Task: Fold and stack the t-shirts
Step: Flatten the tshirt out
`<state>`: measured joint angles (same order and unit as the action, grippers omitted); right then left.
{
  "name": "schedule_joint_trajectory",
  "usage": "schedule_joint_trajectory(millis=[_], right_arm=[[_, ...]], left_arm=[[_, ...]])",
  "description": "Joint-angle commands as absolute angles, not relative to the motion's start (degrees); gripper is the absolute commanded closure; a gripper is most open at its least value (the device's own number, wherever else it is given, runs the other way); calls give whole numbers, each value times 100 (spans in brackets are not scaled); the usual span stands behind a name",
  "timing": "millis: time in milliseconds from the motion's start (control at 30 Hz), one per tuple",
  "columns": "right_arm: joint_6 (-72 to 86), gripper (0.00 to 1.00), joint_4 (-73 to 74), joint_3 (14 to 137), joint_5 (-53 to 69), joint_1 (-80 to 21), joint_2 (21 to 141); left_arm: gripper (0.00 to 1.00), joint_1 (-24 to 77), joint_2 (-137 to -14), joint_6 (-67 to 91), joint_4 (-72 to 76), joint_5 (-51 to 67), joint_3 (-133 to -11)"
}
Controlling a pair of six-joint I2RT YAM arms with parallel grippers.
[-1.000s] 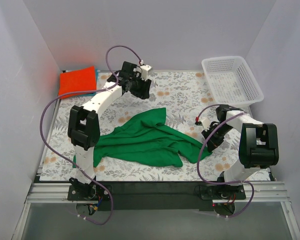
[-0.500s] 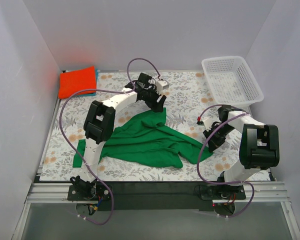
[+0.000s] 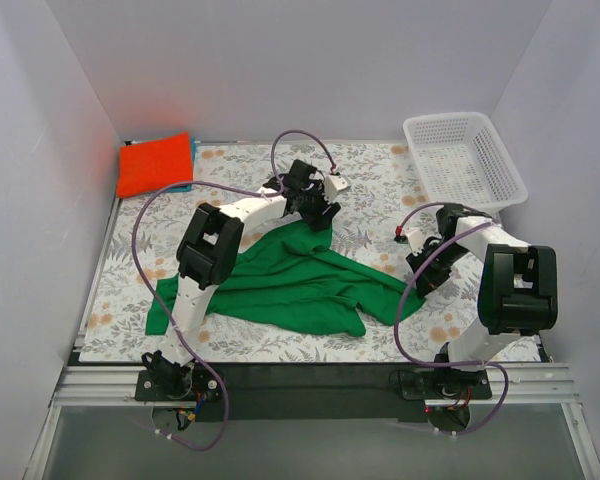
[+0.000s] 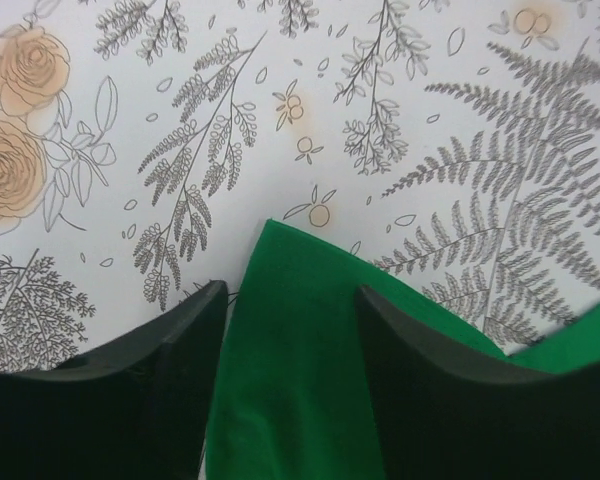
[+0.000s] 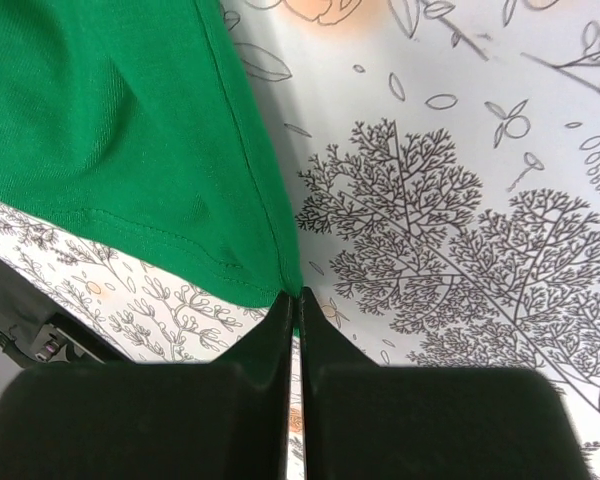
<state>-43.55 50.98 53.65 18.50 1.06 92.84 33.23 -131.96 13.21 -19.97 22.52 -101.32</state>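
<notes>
A bright green t-shirt (image 3: 290, 275) lies crumpled across the middle of the floral table. My left gripper (image 3: 320, 212) hangs over the shirt's far corner, jaws open, with the corner (image 4: 290, 330) between the fingers. My right gripper (image 3: 421, 278) is shut on the shirt's right hem corner (image 5: 280, 270) low over the table. A folded orange-red t-shirt (image 3: 155, 162) rests at the far left corner on a blue one (image 3: 192, 150) that shows only as a thin edge.
A white mesh basket (image 3: 463, 160) stands at the far right corner. White walls close in the table on three sides. The floral cloth (image 3: 370, 190) shows bare between shirt and basket.
My left arm has swung right and nearer, from the far left-middle down to the green shirt's far corner. The right gripper has barely moved and keeps its hold.
</notes>
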Motion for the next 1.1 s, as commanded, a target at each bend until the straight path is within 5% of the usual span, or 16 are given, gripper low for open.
schedule_joint_trajectory(millis=[0, 267, 433, 500, 600, 933, 1067], right_arm=[[-4289, 99, 5194, 5695, 2030, 132, 9421], [-4026, 96, 5238, 6415, 2232, 132, 9931], [-3920, 29, 5291, 6732, 2417, 132, 9976], [-3868, 20, 5282, 6802, 2452, 132, 10002], [-3753, 19, 5273, 6934, 2583, 132, 10150], [-3875, 47, 5747, 6803, 3032, 202, 10354], [-4095, 50, 6256, 6680, 3357, 456, 10423]], left_arm=[[51, 3358, -13158, 941, -1881, 1996, -9880], [99, 2823, -13017, 967, -1890, 1679, -9501], [100, 2400, -12850, 1020, -2013, 1758, -9431], [100, 2285, -12779, 1020, -2074, 1828, -9404], [100, 2241, -12691, 1011, -2065, 1854, -9273], [100, 2215, -12647, 1046, -2065, 1846, -9193], [100, 2206, -12674, 1046, -2057, 1846, -9220]])
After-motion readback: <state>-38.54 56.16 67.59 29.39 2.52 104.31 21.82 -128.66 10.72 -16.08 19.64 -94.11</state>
